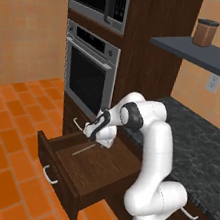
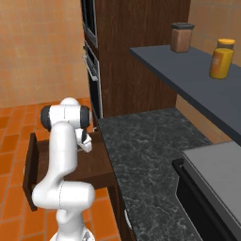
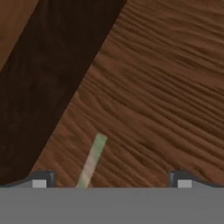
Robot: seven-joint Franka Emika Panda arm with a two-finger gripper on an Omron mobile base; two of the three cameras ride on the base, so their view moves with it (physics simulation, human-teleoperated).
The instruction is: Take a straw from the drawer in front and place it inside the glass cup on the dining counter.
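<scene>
While the straw (image 1: 83, 150) lies flat on the floor of the pulled-out drawer (image 1: 66, 173), the gripper (image 1: 93, 136) hangs directly above it, pointing down, jaws spread wide and empty. Seen from the hand camera, the straw (image 3: 91, 161) runs up from between the two fingertips (image 3: 40, 180), nearer the one on that view's left, touching neither. Behind the hand, the white arm bends sharply at its dark elbow and rises from its base beside the dark speckled worktop (image 2: 150, 160). Beyond the hand stands the steel-fronted oven (image 1: 90, 75).
</scene>
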